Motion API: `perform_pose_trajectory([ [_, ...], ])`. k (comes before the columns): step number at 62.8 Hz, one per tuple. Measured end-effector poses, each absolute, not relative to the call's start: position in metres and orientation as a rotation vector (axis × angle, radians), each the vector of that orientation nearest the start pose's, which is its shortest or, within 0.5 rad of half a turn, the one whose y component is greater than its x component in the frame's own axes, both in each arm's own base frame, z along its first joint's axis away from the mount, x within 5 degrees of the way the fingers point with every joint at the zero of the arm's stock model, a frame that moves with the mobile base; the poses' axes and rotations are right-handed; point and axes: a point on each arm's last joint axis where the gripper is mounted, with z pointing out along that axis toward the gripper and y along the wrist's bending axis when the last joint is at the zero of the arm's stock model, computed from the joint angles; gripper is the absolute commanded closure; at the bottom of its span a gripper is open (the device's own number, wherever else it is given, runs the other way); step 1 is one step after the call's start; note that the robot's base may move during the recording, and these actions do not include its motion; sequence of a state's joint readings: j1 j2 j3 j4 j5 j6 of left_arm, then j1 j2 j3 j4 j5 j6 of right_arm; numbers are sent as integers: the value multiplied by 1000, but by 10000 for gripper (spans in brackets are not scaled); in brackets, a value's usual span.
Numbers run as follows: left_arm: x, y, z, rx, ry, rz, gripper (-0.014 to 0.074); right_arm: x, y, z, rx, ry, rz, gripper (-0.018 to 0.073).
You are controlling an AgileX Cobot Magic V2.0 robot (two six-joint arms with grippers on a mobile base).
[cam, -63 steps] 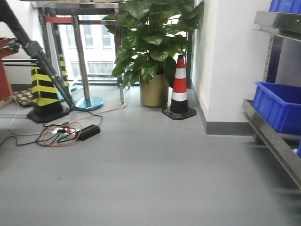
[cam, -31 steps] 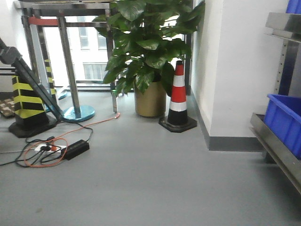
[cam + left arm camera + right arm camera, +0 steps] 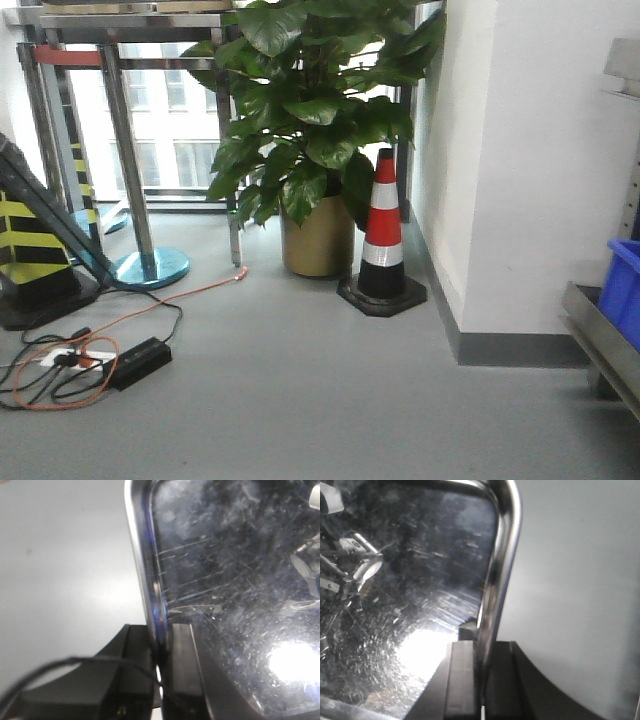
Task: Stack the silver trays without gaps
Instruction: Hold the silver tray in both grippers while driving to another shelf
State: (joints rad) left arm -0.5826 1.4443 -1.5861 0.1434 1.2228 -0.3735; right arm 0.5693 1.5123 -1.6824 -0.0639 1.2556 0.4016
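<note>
One scratched, shiny silver tray (image 3: 235,580), thin rim pinched by left hand (image 3: 161,635), right hand (image 3: 481,650)

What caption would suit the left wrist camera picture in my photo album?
Left gripper pinching the thin rim of a scratched silver tray, with plain grey floor beside it.

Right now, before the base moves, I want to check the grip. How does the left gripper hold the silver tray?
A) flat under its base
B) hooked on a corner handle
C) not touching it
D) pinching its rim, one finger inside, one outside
D: in the left wrist view the left gripper has its fingers closed on the rim of the silver tray, one inside the tray and one outside.
</note>
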Motion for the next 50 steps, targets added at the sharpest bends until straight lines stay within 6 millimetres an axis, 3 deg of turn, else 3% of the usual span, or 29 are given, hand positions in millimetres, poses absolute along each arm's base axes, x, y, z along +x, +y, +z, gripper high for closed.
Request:
perform_pose_trajectory([
  [50, 250, -150, 411, 278, 2544, -178, 644, 263, 162, 416, -220, 2581, 280, 501],
])
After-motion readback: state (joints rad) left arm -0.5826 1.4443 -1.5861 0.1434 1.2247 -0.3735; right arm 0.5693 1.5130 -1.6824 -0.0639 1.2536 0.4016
